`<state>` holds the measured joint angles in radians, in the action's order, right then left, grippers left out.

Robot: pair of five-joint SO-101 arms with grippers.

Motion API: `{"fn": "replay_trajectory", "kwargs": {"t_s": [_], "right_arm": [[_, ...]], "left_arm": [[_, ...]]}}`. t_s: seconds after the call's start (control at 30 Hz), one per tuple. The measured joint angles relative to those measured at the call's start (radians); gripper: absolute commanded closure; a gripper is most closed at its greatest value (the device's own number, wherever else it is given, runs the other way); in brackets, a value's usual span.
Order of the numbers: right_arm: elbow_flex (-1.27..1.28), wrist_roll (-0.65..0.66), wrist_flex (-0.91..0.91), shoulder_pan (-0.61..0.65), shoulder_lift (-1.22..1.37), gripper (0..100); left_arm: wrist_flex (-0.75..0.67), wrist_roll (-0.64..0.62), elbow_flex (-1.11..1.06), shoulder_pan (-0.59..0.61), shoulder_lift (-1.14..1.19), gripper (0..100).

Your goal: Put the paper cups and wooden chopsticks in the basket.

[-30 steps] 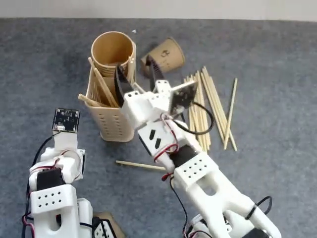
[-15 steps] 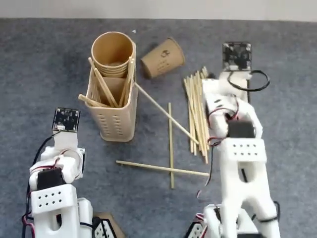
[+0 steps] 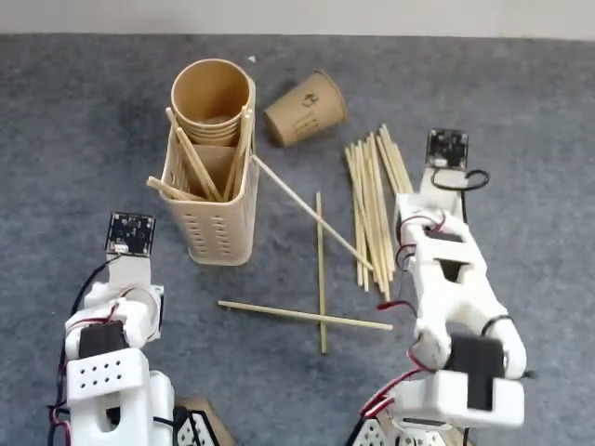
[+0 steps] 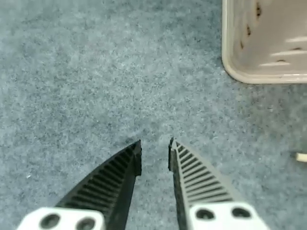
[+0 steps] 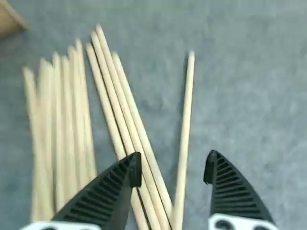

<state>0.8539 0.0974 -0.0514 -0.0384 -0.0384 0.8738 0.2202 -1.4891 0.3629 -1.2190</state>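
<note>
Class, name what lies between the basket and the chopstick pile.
High view: three loose chopsticks on the carpet, one slanting from beside the basket, one beside the pile, one crosswise in front.

The left wrist view's edge crops the basket (image 4: 249, 52); the right arm (image 3: 446, 269) covers some chopsticks (image 3: 367, 214).

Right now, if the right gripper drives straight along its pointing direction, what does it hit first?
The right gripper would likely meet the chopsticks lying under its open jaws first; height above them is unclear.
</note>
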Motion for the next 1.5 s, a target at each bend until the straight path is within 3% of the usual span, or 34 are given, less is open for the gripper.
{"fn": "replay_trajectory", "kwargs": {"t_s": [0.23, 0.37, 0.77, 0.87, 1.03, 1.13, 1.23, 1.5], "right_arm": [[-0.002, 0.117, 0.005, -0.002, 0.095, 80.2], [-0.002, 0.130, 0.005, -0.005, 0.112, 99.8], [-0.015, 0.132, 0.044, 0.003, 0.075, 99.3], [-0.015, 0.071, 0.117, 0.003, -0.041, 99.3], [-0.015, -0.141, 0.178, 0.043, -0.393, 99.3], [-0.015, -0.259, 0.184, 0.133, -0.621, 99.3], [-0.018, -0.292, 0.186, 0.282, -0.783, 99.3], [-0.123, -0.144, 0.359, 0.697, -0.704, 99.3]], "left_arm": [[-0.012, 0.000, -0.006, 0.000, 0.000, 87], [-0.012, 0.000, -0.006, 0.000, 0.000, 87], [-0.012, 0.000, -0.006, 0.000, 0.000, 87], [-0.012, 0.000, -0.006, 0.000, 0.000, 87], [-0.015, 0.000, -0.006, 0.000, 0.000, 87], [-0.015, 0.000, -0.006, 0.000, 0.000, 87], [-0.015, 0.000, -0.006, 0.000, 0.000, 87], [-0.015, 0.000, -0.006, 0.000, 0.000, 87]]}}
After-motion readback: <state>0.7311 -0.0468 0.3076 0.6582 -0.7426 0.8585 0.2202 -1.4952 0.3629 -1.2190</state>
